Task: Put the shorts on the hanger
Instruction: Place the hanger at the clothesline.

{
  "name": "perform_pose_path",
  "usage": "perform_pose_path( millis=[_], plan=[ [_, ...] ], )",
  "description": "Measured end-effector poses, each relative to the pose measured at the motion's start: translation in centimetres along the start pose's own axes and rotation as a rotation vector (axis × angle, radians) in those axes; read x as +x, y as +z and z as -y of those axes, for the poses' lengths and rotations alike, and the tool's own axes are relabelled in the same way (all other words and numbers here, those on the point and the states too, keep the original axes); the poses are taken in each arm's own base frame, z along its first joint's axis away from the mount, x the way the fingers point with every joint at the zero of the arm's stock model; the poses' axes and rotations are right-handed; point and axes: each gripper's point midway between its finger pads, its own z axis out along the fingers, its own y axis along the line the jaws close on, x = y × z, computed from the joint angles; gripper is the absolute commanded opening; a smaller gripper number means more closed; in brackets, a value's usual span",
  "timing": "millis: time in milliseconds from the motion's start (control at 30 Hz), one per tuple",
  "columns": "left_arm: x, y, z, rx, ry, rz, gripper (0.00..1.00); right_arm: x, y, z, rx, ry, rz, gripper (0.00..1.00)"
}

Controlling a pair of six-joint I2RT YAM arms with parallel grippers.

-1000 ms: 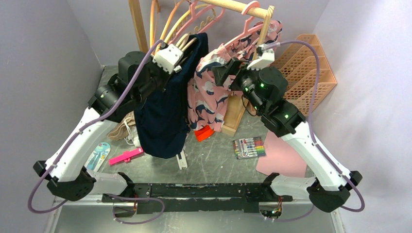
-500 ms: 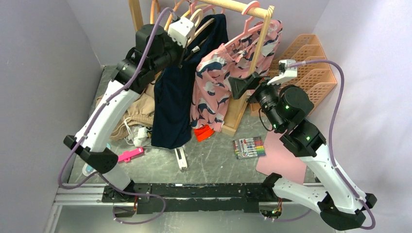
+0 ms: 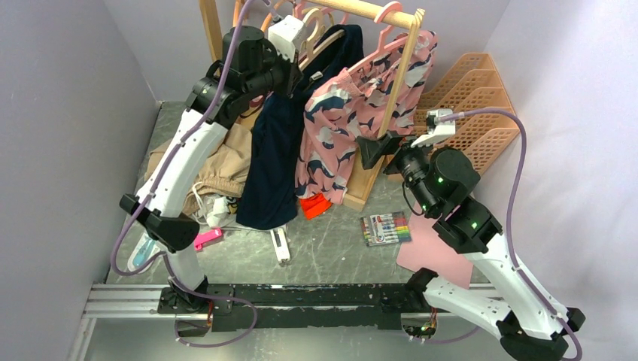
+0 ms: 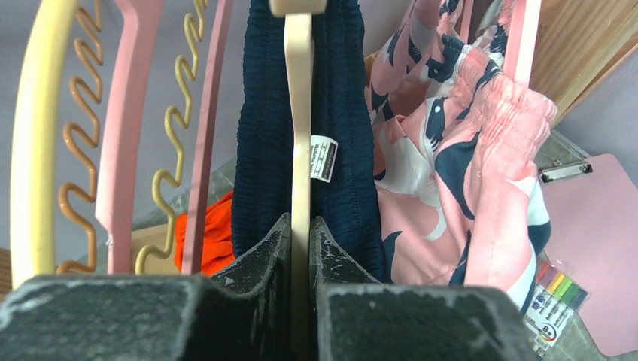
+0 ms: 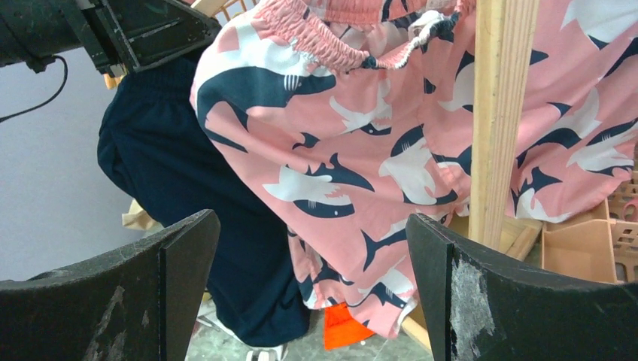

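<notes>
The navy shorts (image 3: 277, 162) hang draped over the cream hanger (image 4: 299, 113), high at the back by the wooden rail (image 3: 369, 9). My left gripper (image 3: 296, 59) is shut on the hanger; in the left wrist view its fingertips (image 4: 280, 229) pinch the thin cream bar, with navy waistband (image 4: 346, 113) on both sides of it. My right gripper (image 3: 374, 148) stands open and empty to the right of the rack, apart from the clothes. In the right wrist view the open gripper (image 5: 312, 218) faces the pink shark-print shorts.
Pink shark-print shorts (image 3: 338, 135) hang beside the navy ones, by the rack's upright post (image 3: 399, 83). Pink hangers (image 4: 128, 113) and a yellow hanger (image 4: 30, 135) crowd the left. A tan garment (image 3: 218, 162), marker pack (image 3: 385, 228), pink clipboard (image 3: 436, 244) and orange organiser (image 3: 481, 113) lie around.
My left arm has lifted the hanger and navy shorts up and back toward the rail. My right arm has drawn back to the right and lower, its gripper staying open.
</notes>
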Motion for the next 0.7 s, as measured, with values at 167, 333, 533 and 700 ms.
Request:
perform_pose_path(
  millis=[167, 333, 533, 700],
  plan=[
    [0.7, 1.0, 0.3, 0.014, -0.018, -0.017, 0.07, 0.7, -0.4, 0.5, 0.006, -0.014, -0.006, 1.0],
    [2.3, 0.6, 0.4, 0.019, -0.014, -0.049, 0.07, 0.4, -0.5, -0.2, -0.042, -0.069, -0.004, 1.0],
    [2.9, -2.0, 0.2, 0.005, 0.015, -0.057, 0.07, -2.3, 0.4, -3.7, -0.196, -0.168, 0.015, 1.0],
    [2.9, -5.1, 0.2, 0.007, 0.044, -0.039, 0.07, -3.9, 1.9, -6.4, -0.296, -0.218, 0.046, 0.99]
  ],
)
